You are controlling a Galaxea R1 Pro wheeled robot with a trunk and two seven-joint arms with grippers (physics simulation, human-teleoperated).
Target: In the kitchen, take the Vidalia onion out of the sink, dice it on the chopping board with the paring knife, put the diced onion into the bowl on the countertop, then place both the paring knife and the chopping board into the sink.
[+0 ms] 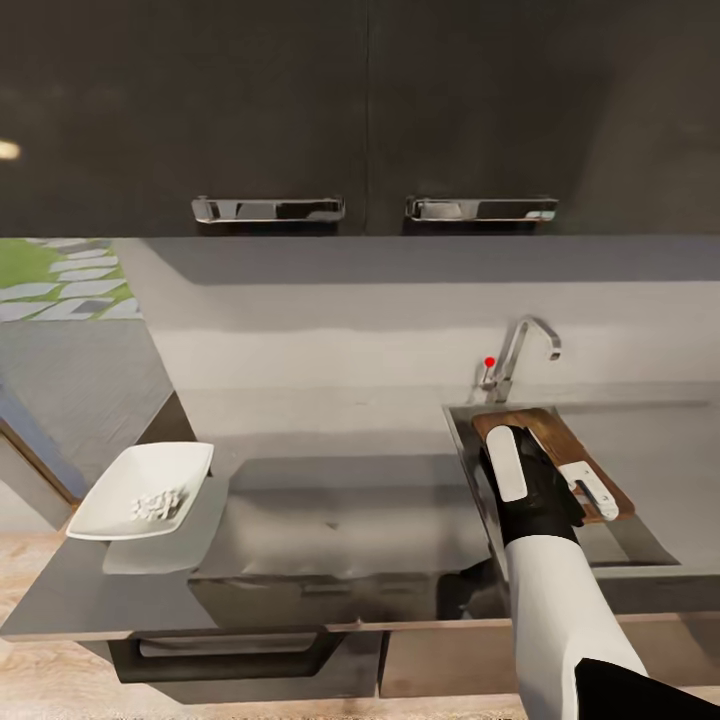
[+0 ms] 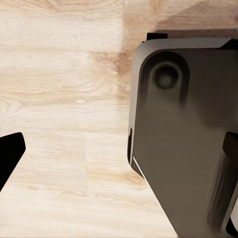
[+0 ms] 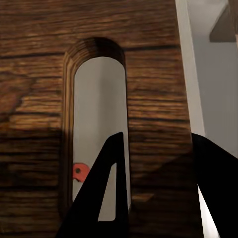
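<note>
Item 1: chopping board [image 1: 545,440], over the sink [image 1: 640,545]; our right gripper [image 3: 148,198] clamps its slotted end. We should lower it level before releasing.

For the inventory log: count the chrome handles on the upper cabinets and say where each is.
2. One chrome handle sits low on the left cabinet door, the other low on the right door, above the tap. More could lie outside the frame.

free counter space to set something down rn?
Bare countertop between the bowl and the sink, and more right of the sink. Crowded: the sink, with the chopping board and right gripper over it.
</note>
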